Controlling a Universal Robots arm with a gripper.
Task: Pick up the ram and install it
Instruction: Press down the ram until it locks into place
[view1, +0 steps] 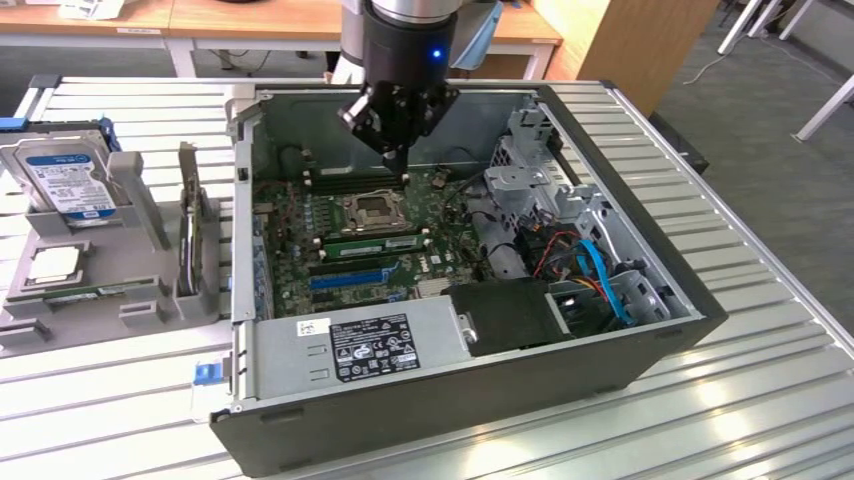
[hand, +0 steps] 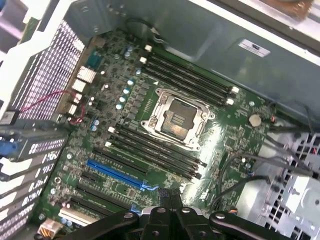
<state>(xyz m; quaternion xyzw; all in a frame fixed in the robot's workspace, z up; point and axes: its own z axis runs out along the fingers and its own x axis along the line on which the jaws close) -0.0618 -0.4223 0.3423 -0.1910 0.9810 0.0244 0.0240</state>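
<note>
My gripper (view1: 396, 163) hangs inside the open computer case (view1: 667, 330), just above the motherboard (view1: 300, 225). Its fingers are shut together with nothing between them. The tips are by the memory slots (hand: 190, 80) on the near side of the CPU socket (hand: 176, 117). In the wrist view the shut gripper (hand: 170, 197) points down at the board. A narrow green ram stick (view1: 374, 243) appears to stand in the slots (hand: 152, 147) on the near side of the socket. Another green strip (view1: 358, 183) lies in the grey fixture on the left. Whether the one in the slots is fully seated I cannot tell.
On the exterior view's left a grey fixture (view1: 147, 300) holds a blue-labelled hard drive (view1: 74, 185), an upright expansion card (view1: 198, 235) and a CPU chip (view1: 54, 263). Inside the case are the power supply (view1: 374, 345), a drive cage (view1: 527, 190) and blue cables (view1: 601, 275).
</note>
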